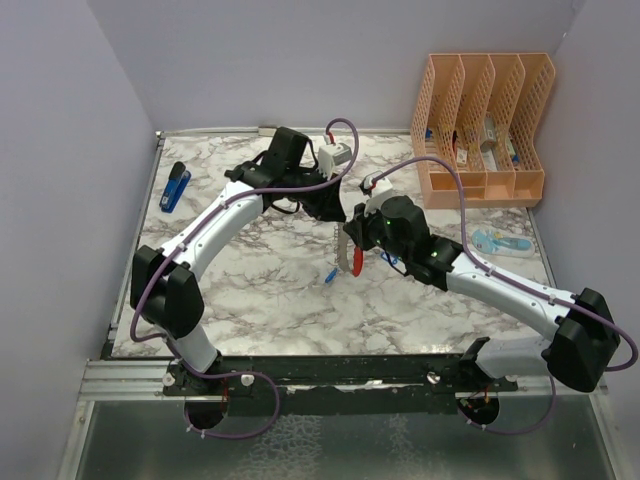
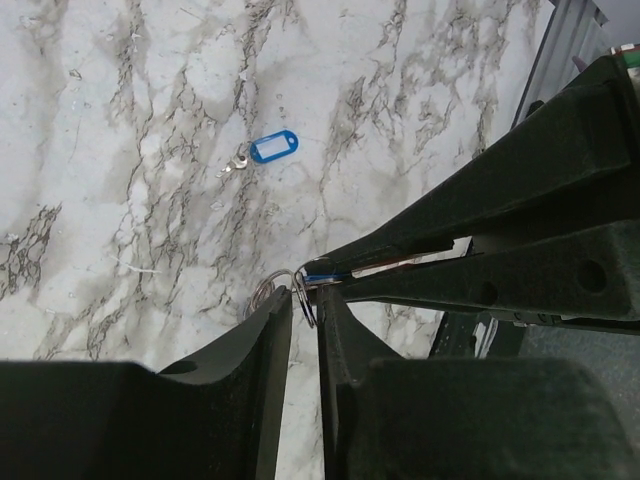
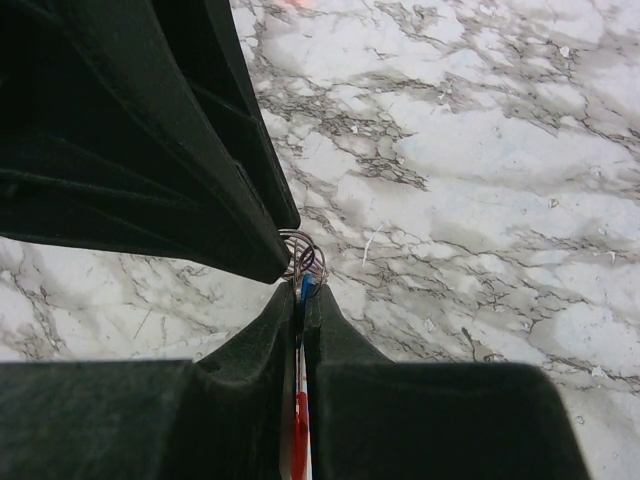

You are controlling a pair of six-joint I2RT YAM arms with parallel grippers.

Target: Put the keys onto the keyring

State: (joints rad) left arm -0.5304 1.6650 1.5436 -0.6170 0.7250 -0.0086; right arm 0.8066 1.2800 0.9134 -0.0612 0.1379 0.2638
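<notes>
My right gripper (image 1: 350,241) (image 3: 303,288) is shut on the keyring (image 3: 301,428). The keyring's red loop (image 1: 357,264) hangs below the gripper over the middle of the marble table (image 1: 260,300). Thin wire rings (image 3: 305,255) stick out of its fingertips. My left gripper (image 1: 333,208) (image 2: 305,298) meets it tip to tip. Its jaws are narrowly apart, pinching one wire ring (image 2: 303,296) edge-on. One blue key (image 2: 273,148) tag with small silver ring parts lies loose on the table (image 1: 330,275), just below both grippers.
A dark-blue stapler-like thing (image 1: 176,186) lies at the far left. A peach file organizer (image 1: 485,125) stands at the back right, with a pale-blue flat item (image 1: 500,243) in front of it. Grey walls close in the table on three sides.
</notes>
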